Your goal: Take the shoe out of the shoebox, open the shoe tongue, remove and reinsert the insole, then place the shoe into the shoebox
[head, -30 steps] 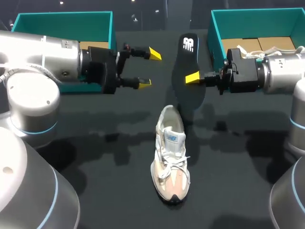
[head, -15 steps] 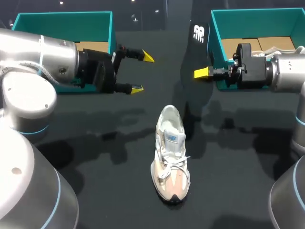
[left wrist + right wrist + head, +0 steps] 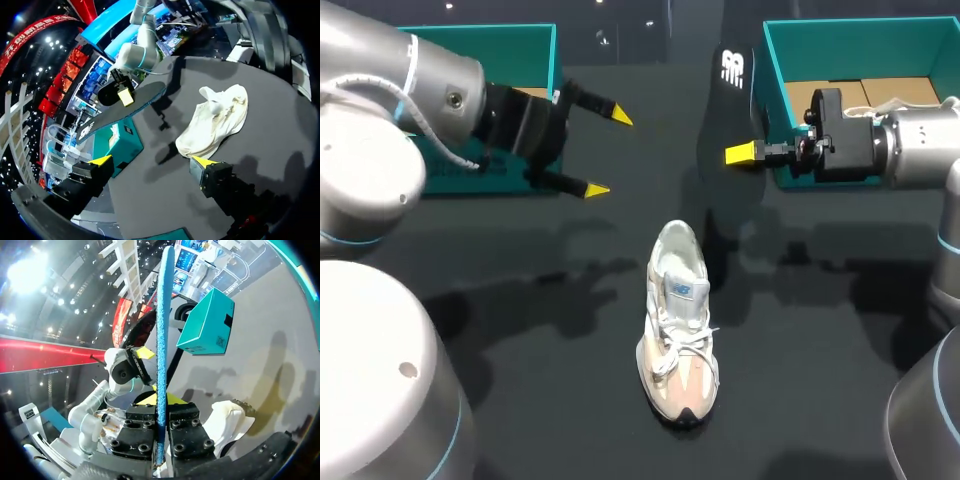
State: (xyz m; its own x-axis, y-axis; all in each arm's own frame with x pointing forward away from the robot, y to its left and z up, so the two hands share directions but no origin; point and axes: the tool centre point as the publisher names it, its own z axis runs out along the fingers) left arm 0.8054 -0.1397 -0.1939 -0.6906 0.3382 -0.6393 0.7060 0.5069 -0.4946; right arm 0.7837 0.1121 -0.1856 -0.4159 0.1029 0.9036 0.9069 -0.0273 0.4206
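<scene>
A beige and white shoe [image 3: 678, 325] [image 3: 215, 120] lies on the black table, toe toward the front edge; it also shows ahead of my left gripper and under my right one [image 3: 227, 422]. My right gripper [image 3: 745, 153] is shut on the black insole [image 3: 728, 110], holding it above the table beside the right teal shoebox [image 3: 860, 35]. In the right wrist view the insole [image 3: 162, 340] stands edge-on between the fingers. My left gripper [image 3: 608, 151] hangs open and empty in front of the left teal box [image 3: 460, 45], facing the insole [image 3: 125, 107].
The right shoebox holds cardboard inserts and something white with laces [image 3: 895, 100]. Dark tabletop [image 3: 520, 330] spreads around the shoe on both sides. The left box [image 3: 125, 142] is close beside my left gripper [image 3: 152, 161].
My right gripper drew the insole back toward the right box. The left gripper pulled back to the left and tilted, still open. The shoe stayed put.
</scene>
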